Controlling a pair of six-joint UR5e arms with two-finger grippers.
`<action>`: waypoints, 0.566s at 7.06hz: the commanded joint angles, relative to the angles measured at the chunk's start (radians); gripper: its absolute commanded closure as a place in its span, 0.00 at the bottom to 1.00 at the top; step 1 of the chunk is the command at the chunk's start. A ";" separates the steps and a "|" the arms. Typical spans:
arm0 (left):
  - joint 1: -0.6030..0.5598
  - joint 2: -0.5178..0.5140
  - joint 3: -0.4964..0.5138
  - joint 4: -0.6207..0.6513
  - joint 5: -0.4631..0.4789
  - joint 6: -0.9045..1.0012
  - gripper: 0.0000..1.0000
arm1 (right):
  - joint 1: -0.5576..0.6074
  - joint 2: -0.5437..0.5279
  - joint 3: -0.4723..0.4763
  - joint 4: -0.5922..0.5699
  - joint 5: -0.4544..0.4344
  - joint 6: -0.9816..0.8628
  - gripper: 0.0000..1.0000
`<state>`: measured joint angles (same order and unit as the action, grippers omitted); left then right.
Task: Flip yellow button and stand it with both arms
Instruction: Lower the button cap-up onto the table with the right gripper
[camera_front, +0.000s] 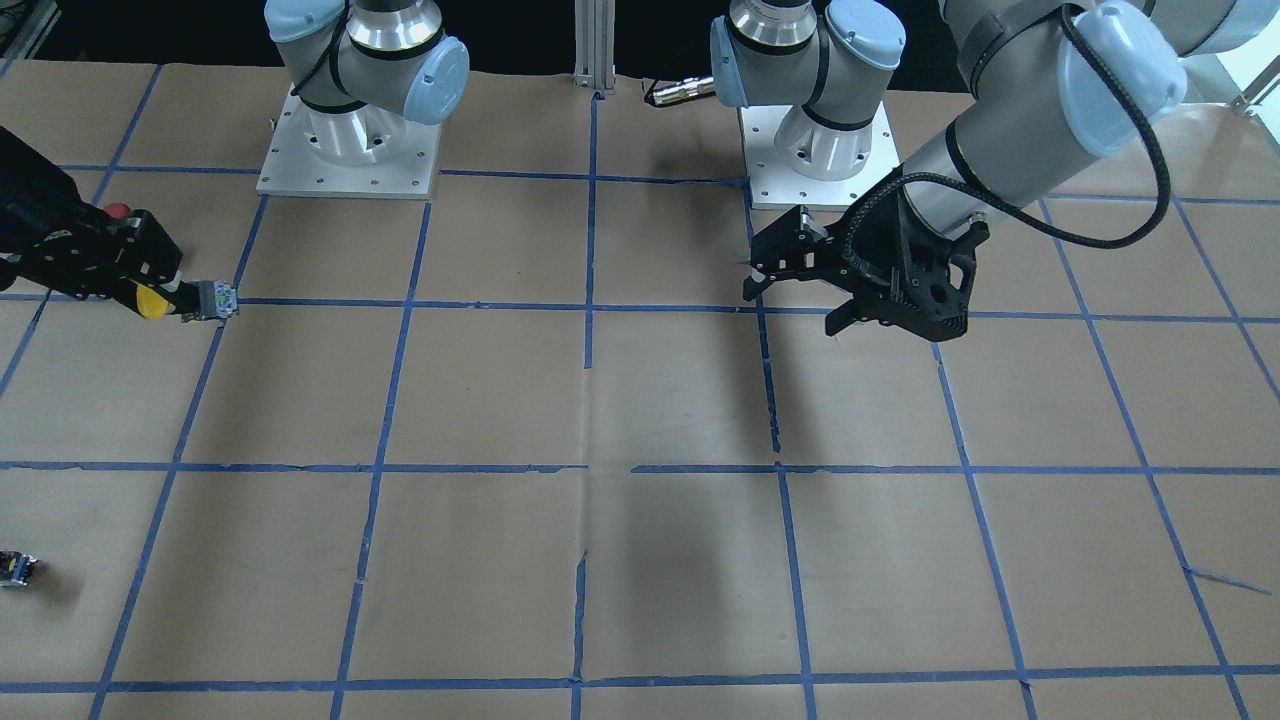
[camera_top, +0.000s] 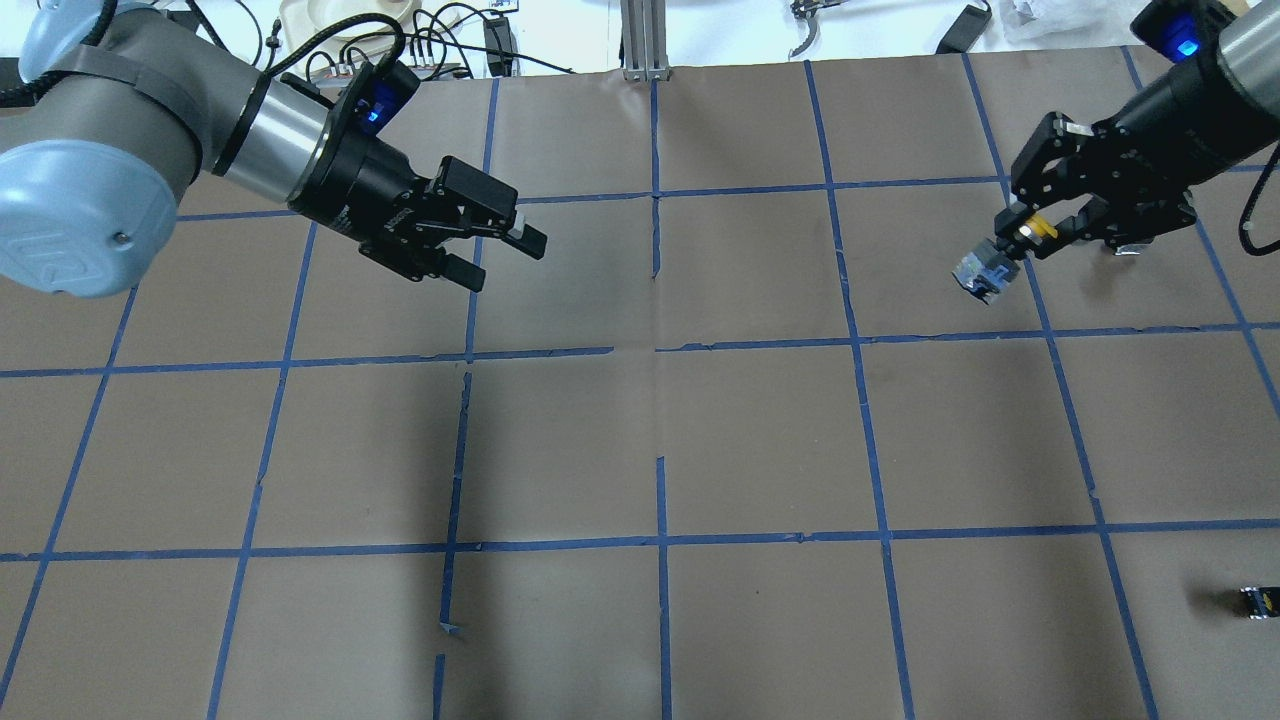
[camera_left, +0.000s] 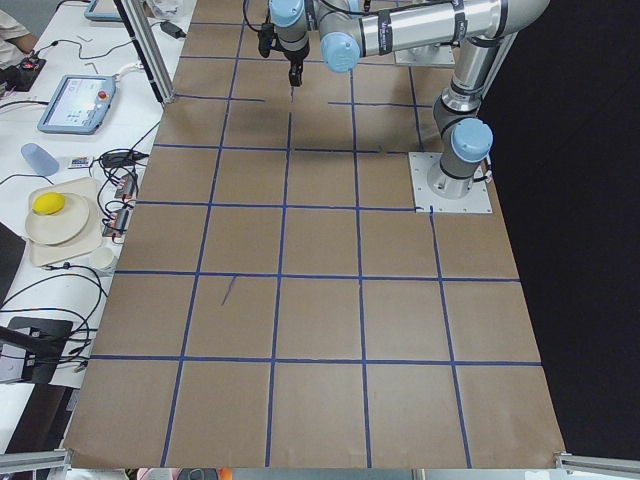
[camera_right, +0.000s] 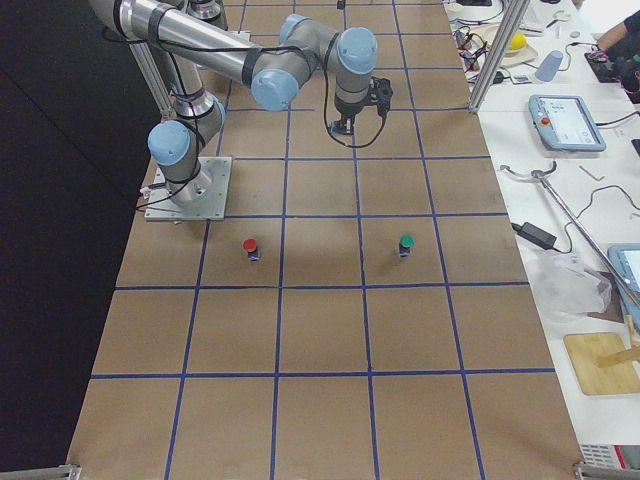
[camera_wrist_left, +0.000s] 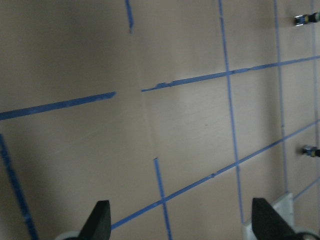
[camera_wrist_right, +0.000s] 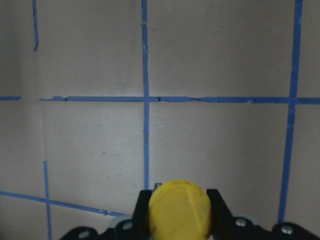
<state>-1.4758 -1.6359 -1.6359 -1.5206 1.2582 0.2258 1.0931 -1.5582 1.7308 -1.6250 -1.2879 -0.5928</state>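
Since the yellow button (camera_top: 988, 268) is pinched by its cap between the fingers of the right gripper (camera_top: 1032, 234), only its grey-and-black body is left free. It is carried at the table's (camera_top: 760, 450) right side, seemingly clear of the paper. Its long axis runs from the cap, seated between the fingers, out past the fingertips. The body points toward the table's middle and tilts somewhat downward, so it lies on the side facing the left gripper (camera_top: 505, 262).

That gripper is seen with its fingers spread and nothing between them, well apart from the button, across the centre line of the grid. The right arm is plainly the nearer one. A hand-over is judged to be the coming move, and it turns on the free body being offered end-on to the spread fingers, so that the cap can be released and the button turned.

Counted: one yellow button, two grippers, and one red button (camera_right: 250, 246) and one green button (camera_right: 405, 243), both standing on the table. One small dark block (camera_top: 1258, 601) is seen at the frame edge, and it cannot be told whether this is the green one seen from another side.
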 joint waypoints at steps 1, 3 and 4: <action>-0.035 0.007 0.080 -0.007 0.258 -0.100 0.01 | -0.122 0.039 0.077 -0.218 -0.025 -0.457 0.92; -0.128 0.046 0.071 0.003 0.361 -0.227 0.01 | -0.240 0.116 0.110 -0.327 -0.011 -0.905 0.92; -0.132 0.063 0.077 0.008 0.348 -0.209 0.01 | -0.287 0.160 0.112 -0.399 -0.010 -1.137 0.92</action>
<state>-1.5830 -1.5963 -1.5615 -1.5190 1.5957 0.0294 0.8684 -1.4500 1.8354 -1.9447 -1.3023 -1.4533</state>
